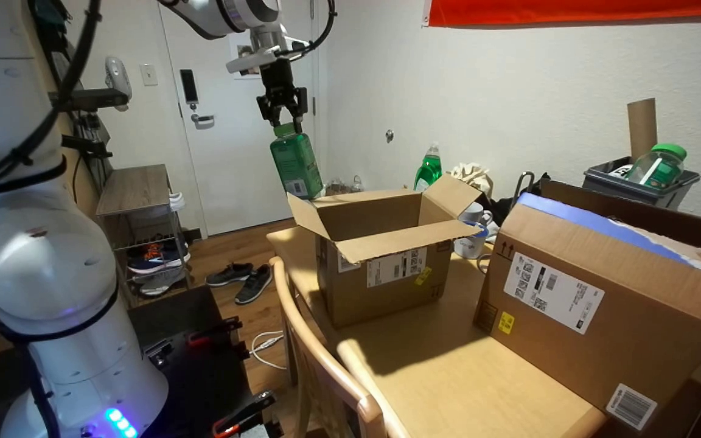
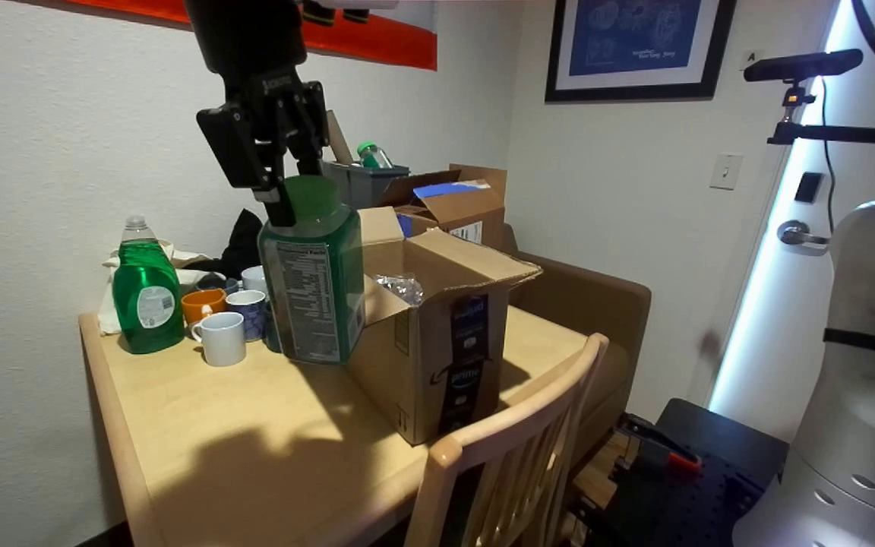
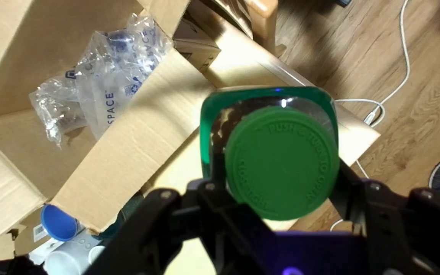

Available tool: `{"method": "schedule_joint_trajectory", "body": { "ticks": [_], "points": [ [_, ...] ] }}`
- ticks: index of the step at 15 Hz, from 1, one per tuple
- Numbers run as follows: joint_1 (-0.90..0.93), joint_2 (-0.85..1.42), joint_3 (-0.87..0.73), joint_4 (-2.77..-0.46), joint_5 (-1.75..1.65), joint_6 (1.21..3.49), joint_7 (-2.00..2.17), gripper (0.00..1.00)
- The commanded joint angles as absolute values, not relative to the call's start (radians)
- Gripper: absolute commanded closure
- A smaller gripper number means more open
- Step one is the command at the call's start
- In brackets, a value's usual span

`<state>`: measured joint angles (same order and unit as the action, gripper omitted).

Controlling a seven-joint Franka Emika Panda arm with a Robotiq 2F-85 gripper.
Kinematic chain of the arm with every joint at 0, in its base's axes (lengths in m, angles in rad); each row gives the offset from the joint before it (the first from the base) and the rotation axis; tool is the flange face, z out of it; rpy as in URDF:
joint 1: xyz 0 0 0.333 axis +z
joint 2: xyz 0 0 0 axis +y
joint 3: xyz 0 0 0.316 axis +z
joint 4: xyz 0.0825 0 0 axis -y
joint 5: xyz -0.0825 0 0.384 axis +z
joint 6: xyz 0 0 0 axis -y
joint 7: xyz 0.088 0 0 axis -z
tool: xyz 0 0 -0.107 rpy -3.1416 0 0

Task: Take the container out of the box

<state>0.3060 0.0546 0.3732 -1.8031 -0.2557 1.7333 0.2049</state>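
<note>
The container point(image 1: 297, 165) is a translucent dark-green bottle with a round green cap. It also shows in an exterior view point(image 2: 316, 296) and from above in the wrist view point(image 3: 281, 164). My gripper point(image 1: 286, 121) points down and is shut on the container's cap, with one finger on each side point(image 3: 280, 170). The container hangs slightly tilted in the air, outside the box and beside one of its flaps. The box point(image 1: 387, 295) stands on the table with its flaps open; it also shows in an exterior view point(image 2: 426, 380). Clear plastic air pillows point(image 3: 109, 72) lie inside it.
A larger carton point(image 1: 600, 298) stands beyond the box. A green soap bottle point(image 2: 147, 292), a white mug point(image 2: 222, 339) and several other mugs stand on the table point(image 2: 255, 463). A wooden chair point(image 2: 513, 441) stands at the table's edge. A grey bin point(image 1: 642, 185) holds another jar.
</note>
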Motion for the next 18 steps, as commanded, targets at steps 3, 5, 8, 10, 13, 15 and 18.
{"method": "schedule_joint_trajectory", "body": {
  "ticks": [3, 5, 8, 10, 13, 15, 18],
  "points": [
    [0.357, 0.178, 0.358, -1.638, -0.24, 1.657, 0.297, 0.61],
    [0.373, 0.233, 0.359, -1.564, -0.183, 1.611, 0.305, 0.61],
    [0.388, 0.309, 0.344, -1.461, -0.094, 1.576, 0.347, 0.61],
    [0.391, 0.354, 0.325, -1.402, -0.038, 1.57, 0.379, 0.61],
    [0.391, 0.417, 0.29, -1.322, 0.029, 1.562, 0.407, 0.61],
    [0.393, 0.453, 0.267, -1.28, 0.056, 1.562, 0.424, 0.61],
    [0.394, 0.496, 0.246, -1.235, 0.091, 1.559, 0.42, 0.61]
  ]
}}
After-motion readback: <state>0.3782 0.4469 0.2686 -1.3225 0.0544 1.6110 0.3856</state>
